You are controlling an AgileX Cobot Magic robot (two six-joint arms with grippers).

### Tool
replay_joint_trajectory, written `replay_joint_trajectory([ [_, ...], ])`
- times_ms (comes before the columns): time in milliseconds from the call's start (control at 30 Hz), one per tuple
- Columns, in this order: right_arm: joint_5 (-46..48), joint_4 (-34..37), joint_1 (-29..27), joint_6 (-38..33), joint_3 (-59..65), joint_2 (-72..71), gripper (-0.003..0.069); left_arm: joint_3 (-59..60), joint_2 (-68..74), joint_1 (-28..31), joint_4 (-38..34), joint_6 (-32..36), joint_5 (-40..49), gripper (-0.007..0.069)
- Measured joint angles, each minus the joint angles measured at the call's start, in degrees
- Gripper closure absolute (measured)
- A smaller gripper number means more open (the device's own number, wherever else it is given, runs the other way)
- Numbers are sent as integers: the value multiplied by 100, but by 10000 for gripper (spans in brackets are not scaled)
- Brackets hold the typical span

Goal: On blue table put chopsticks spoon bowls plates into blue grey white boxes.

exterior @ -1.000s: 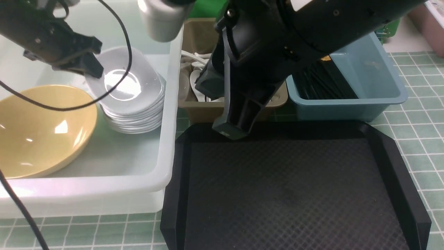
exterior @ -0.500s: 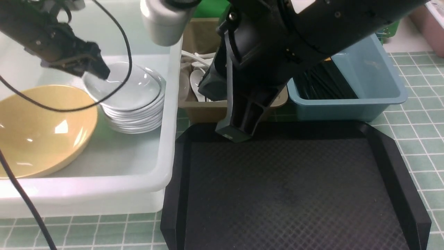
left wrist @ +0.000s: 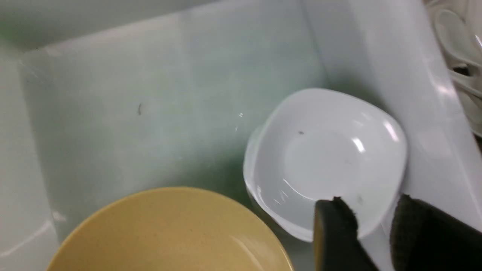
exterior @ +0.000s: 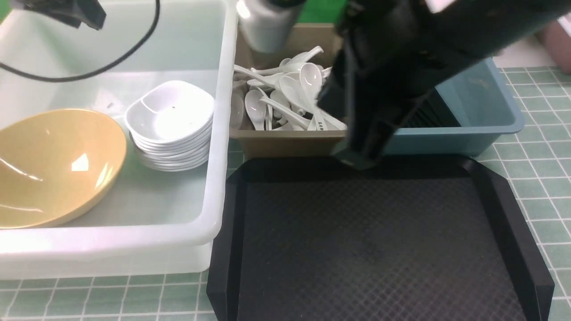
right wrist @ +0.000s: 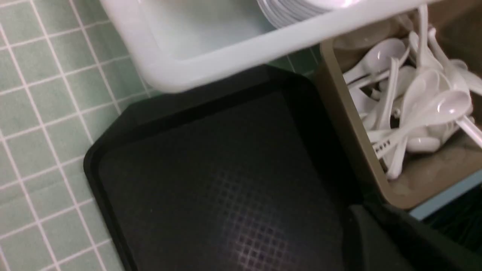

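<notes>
In the white box (exterior: 218, 133) lie the yellow bowl (exterior: 49, 165) and a stack of white plates (exterior: 171, 120). My left gripper (exterior: 87, 17) hangs high above the box's back. In the left wrist view it (left wrist: 371, 222) is open and empty over the top plate (left wrist: 324, 158), beside the bowl (left wrist: 169, 233). White spoons (exterior: 290, 98) fill the grey box (exterior: 285, 145). Black chopsticks (exterior: 435, 113) lie in the blue box (exterior: 490, 116), partly hidden by my right arm. My right gripper (exterior: 361, 158) is shut and empty over the black tray's far edge.
A black textured tray (exterior: 370, 245) lies in front of the grey and blue boxes on the blue table (exterior: 544, 156). In the right wrist view the tray (right wrist: 211, 180), the white box's corner (right wrist: 180, 71) and the spoons (right wrist: 414, 101) show. A cable (exterior: 125, 53) hangs over the white box.
My left gripper let the top plate settle flat on the stack, then rose toward the back left. My right arm swung right, uncovering the spoons.
</notes>
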Motion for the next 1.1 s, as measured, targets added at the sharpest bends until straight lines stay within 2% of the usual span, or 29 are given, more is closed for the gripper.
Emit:
replay_joint_trajectory([
  [67, -59, -5, 0, 68, 195, -226, 580, 436, -511, -190, 75, 0, 20, 588],
  [167, -379, -7, 0, 295, 793, -656, 580, 1383, -1273, -385, 94, 0, 41, 623],
  [300, -856, -12, 0, 496, 1501, -1174, 577, 2386, -2078, -409, 89, 0, -162, 623],
  [467, -1703, -12, 0, 720, 2767, -2283, 571, 4278, -3785, -409, 76, 6, -1119, 623],
  [567, -2158, -6, 0, 838, 3193, -2718, 570, 4964, -4468, -409, 71, 19, -1569, 623],
  [667, -3086, 34, 0, 906, 3952, -3535, 567, 5908, -5531, -409, 53, 19, -2252, 623],
  [867, -4065, 120, 0, 960, 4973, -4725, 561, 7182, -7085, -409, 47, 30, -2876, 623],
  [1100, -5031, 195, 0, 987, 5843, -5699, 559, 7908, -8385, -409, 46, 30, -3220, 623],
])
